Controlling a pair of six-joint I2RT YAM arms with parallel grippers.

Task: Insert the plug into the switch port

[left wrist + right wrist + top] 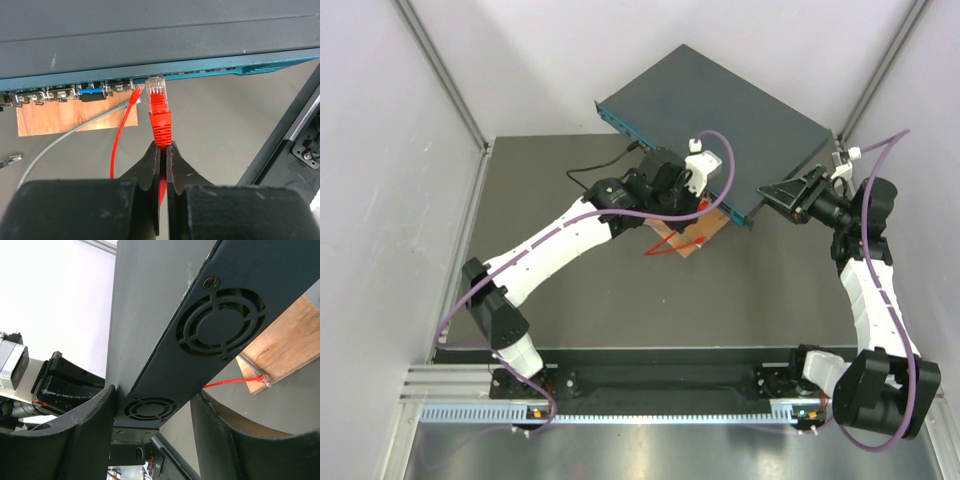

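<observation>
Left wrist: my left claw (162,145) clamps the plug (159,107) near the switch port (148,80).
Right wrist: right claw (154,394) straddles the box (150,315), grip unclear.

**Top view.** Illumination is even and diffuse. The white walls (380,200) render bright, close to clipping, while the dark desk (620,300) keeps its detail. Shadows on the desk are soft-edged. The metal rail (650,413) at the near edge carries a glare band. The enclosure posts (445,70) lean outward toward the frame edges, which is wide-angle distortion.

**Left wrist view.** The plug (160,112) is sharp and its red is saturated. The left hand (164,145) fingers (145,170) are dark and blur toward the lens. A soft shadow lies beneath the switch (150,45).

**Right wrist view.** The white walls clip at upper left. The right hand (152,392) fingers (75,430) are dark and slightly soft. The fan grilles (222,327) are in focus.
</observation>
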